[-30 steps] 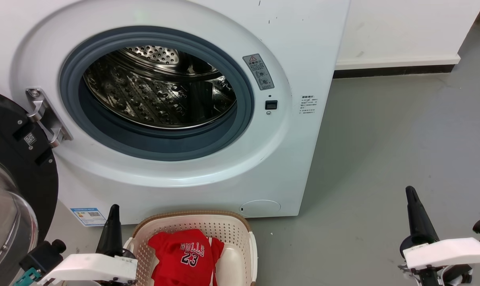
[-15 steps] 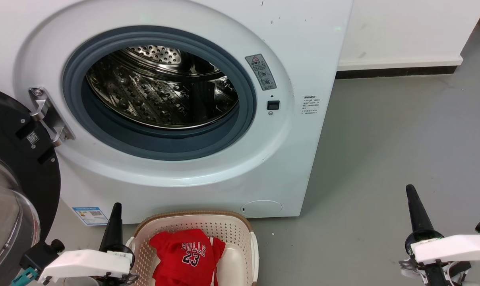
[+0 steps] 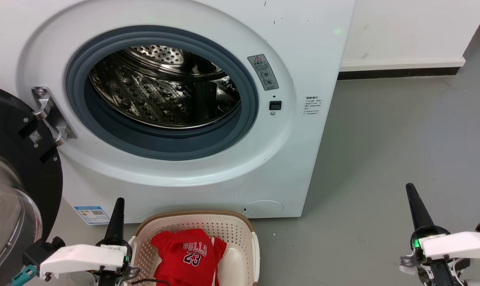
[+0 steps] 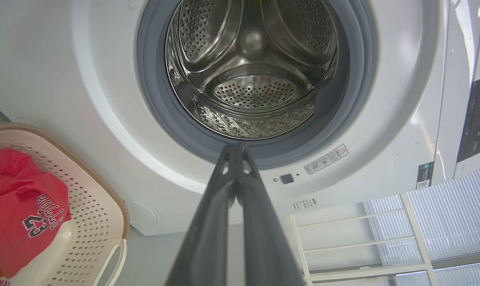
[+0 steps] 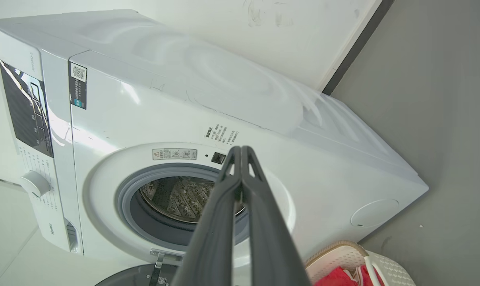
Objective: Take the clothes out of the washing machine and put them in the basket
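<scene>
Clothes (image 3: 188, 254): red, in basket (image 3: 192, 213); washing machine drum (image 4: 256, 87) appears empty. Left gripper (image 3: 119, 206), right gripper (image 3: 411, 194) closed, empty. Check drum floor before finishing.

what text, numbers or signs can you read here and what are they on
"BULLS" over "23": white print on the red jersey in the basket.
Grey warning sticker right of the washing machine porthole: red triangle sign, wording too small to read.
Printed block on its front: too small.
Blue label low on its front: too small.
QR sticker on the door: code only, unreadable.
</scene>
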Tool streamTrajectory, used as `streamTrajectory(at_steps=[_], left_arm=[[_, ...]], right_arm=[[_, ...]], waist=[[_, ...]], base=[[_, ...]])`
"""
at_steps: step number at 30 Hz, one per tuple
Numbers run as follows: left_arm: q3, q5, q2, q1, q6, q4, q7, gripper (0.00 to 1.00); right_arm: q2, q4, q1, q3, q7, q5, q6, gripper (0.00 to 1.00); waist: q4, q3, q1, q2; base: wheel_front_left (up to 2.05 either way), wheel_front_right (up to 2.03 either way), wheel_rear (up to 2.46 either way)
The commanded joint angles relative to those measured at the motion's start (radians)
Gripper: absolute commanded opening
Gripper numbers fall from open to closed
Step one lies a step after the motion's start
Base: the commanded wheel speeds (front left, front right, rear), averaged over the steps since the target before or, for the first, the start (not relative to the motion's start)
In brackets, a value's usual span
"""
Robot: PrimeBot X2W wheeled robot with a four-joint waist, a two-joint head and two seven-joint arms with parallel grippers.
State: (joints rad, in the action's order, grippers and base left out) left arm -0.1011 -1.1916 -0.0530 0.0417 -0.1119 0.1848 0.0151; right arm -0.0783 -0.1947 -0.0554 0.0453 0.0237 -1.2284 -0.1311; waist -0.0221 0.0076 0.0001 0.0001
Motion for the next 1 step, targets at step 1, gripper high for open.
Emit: streamTrajectory(at_steps=[1], left_arm=[[-0.003,-0.026,-0.001,0.02,-0.005,-0.003,0.006,0.0]], right_arm=[[-0.005,0.002,-0.02,0.003,-0.008,-0.028,0.0,0.0]], waist=[[0.001,0.0,0.0,-0.0001]], base=[[0.0,0.0,0.0]])
